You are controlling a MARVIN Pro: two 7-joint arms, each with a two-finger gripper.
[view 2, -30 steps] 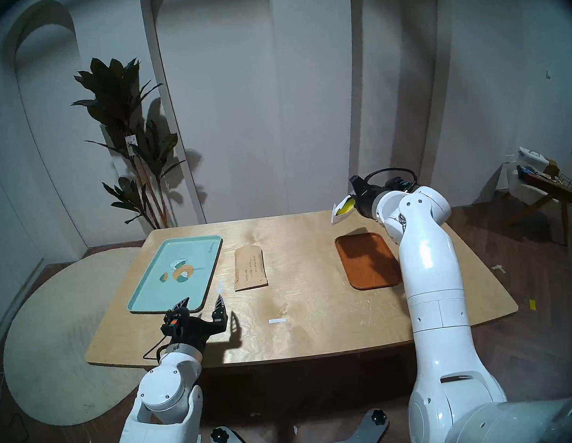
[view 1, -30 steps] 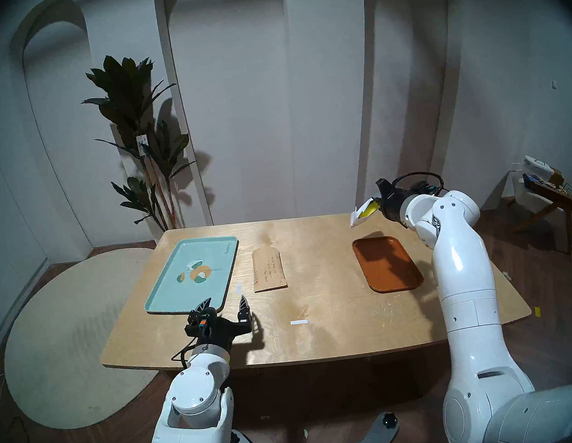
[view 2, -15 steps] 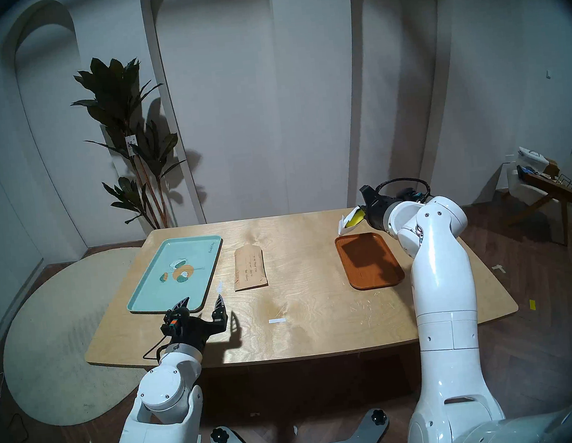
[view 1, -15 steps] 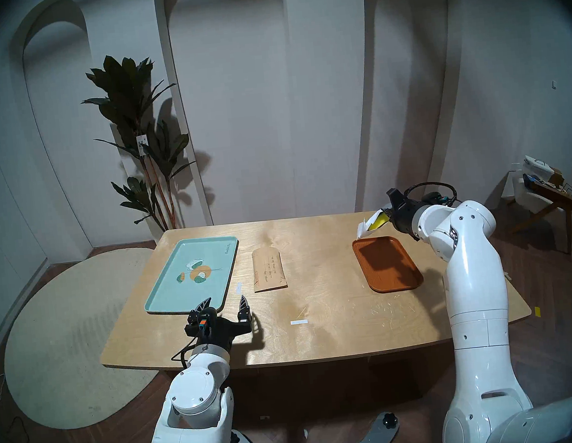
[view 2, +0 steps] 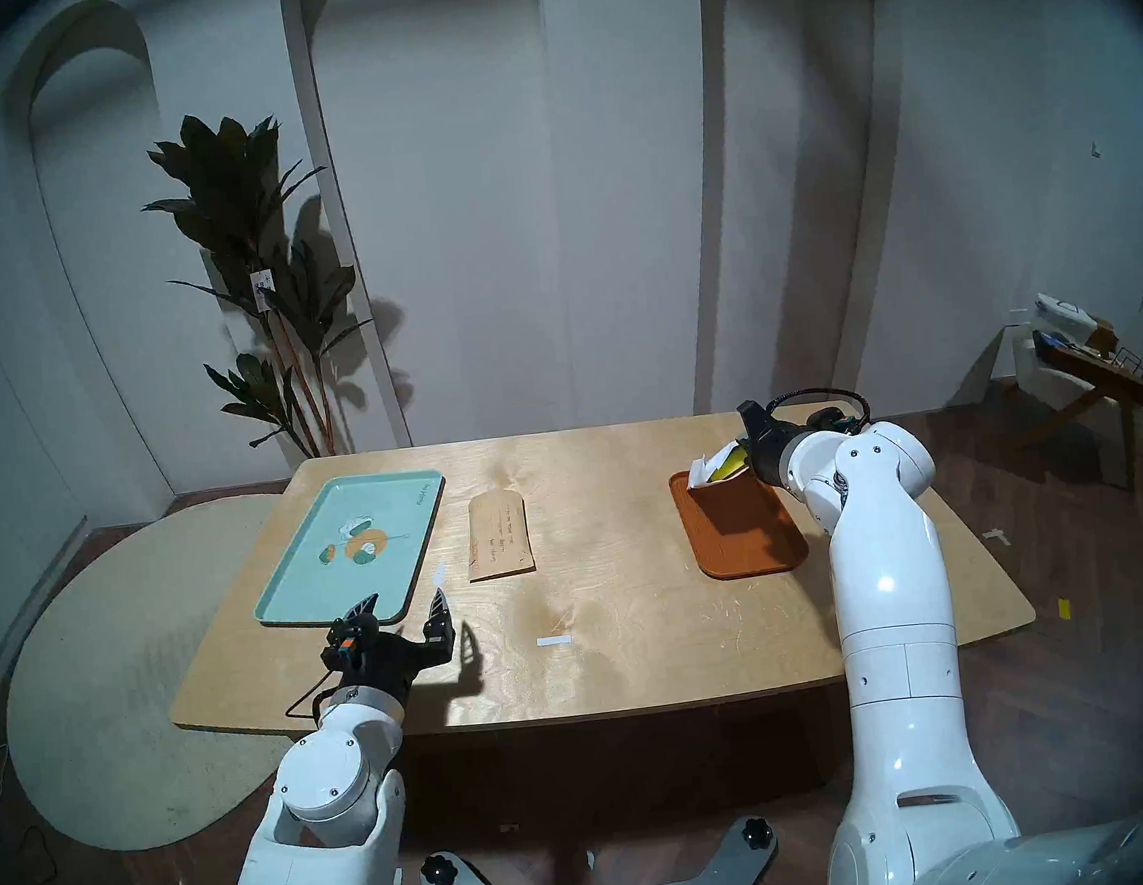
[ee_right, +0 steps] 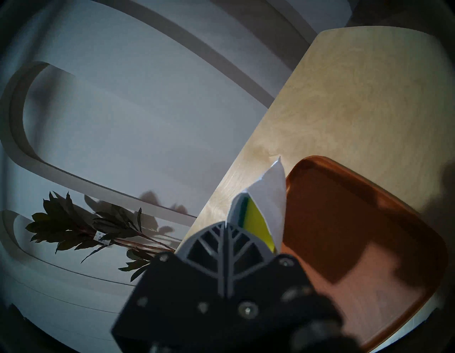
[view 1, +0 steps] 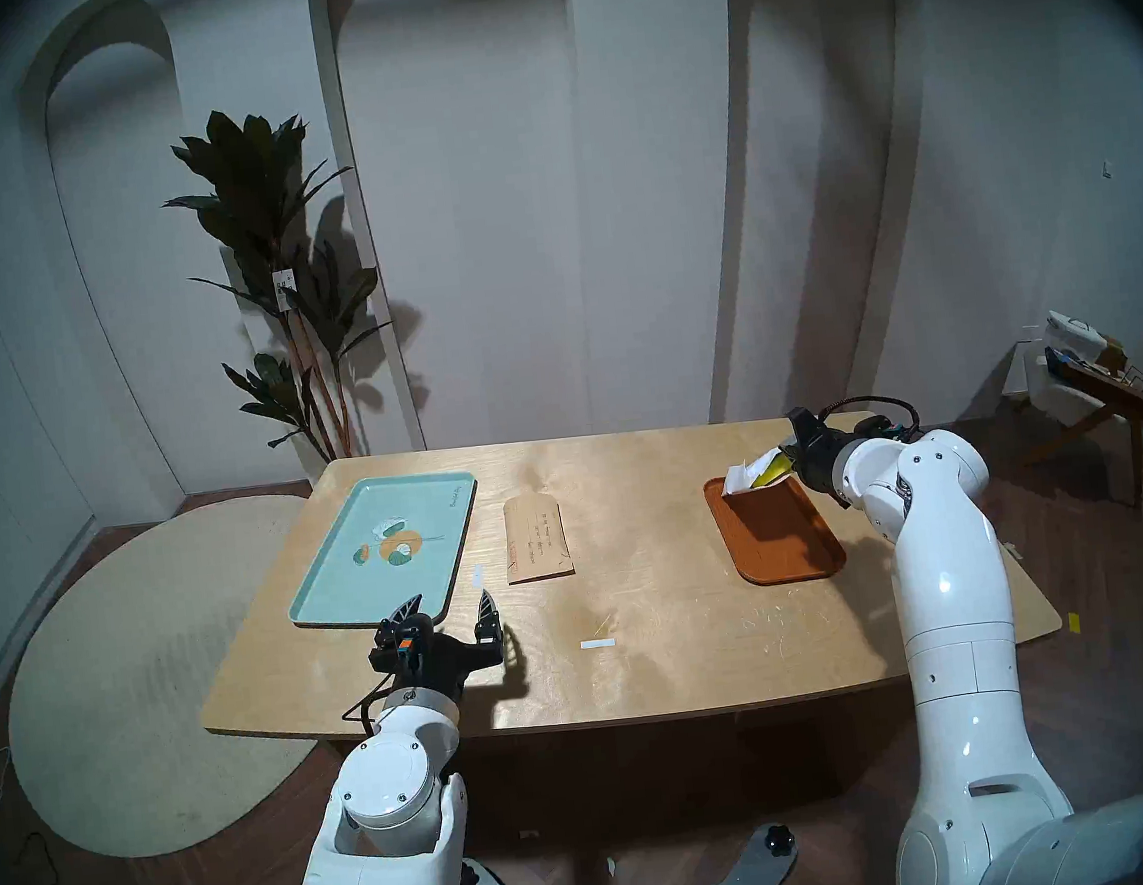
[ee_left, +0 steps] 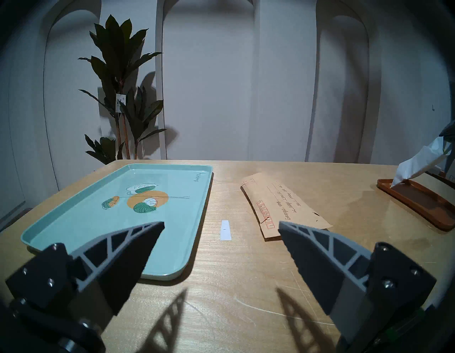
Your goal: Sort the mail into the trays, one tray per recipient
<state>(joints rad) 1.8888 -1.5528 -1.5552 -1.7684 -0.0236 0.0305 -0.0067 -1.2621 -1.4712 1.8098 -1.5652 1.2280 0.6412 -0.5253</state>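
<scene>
My right gripper (view 1: 781, 465) is shut on the creased white envelope (view 1: 741, 477), which shows something yellow inside. The envelope hangs tilted, its lower end at the far left corner of the orange-brown tray (view 1: 784, 543). The right wrist view shows the shut fingers (ee_right: 242, 236), the envelope (ee_right: 270, 194) and the tray (ee_right: 344, 221). The brown kraft envelope (view 1: 536, 539) lies flat mid-table, between the two trays. The mint-teal tray (view 1: 331, 580) lies at the left and holds nothing. My left gripper (view 1: 449, 607) is open and empty at that tray's near right corner.
Two small white tape strips lie on the wooden table (view 1: 647, 674), one (view 1: 477, 575) beside the teal tray, one (view 1: 597, 643) near the front middle. A potted plant (view 1: 282, 285) stands behind the table's far left corner. A chair (view 1: 1119, 378) stands at the far right.
My right gripper has come down and back toward me with the white envelope, from above the table's far edge to the orange-brown tray's far end. The left arm has not moved.
</scene>
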